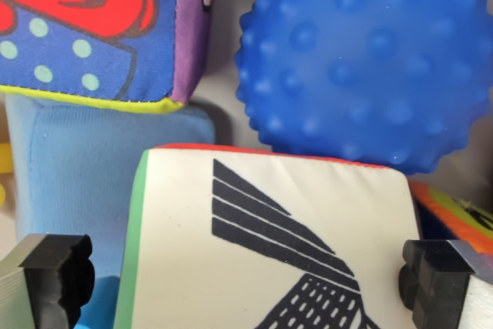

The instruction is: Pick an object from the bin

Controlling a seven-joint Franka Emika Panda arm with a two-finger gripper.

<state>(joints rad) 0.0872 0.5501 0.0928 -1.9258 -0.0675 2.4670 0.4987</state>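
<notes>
Wrist view is showing the gripper spreading its 2 black pads apart around the white soft fabric cube with black stripes, so closing squarely is looking wise

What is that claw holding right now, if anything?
Nothing clamped yet, it seems. The gripper is open, its black fingertips straddling the white fabric cube at its left and right sides.

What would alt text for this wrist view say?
A white fabric cube with a black striped drawing sits between the robot's two open black fingers. Behind it lie a blue knobbly ball, a colourful fabric cube and a light blue soft block.
</notes>
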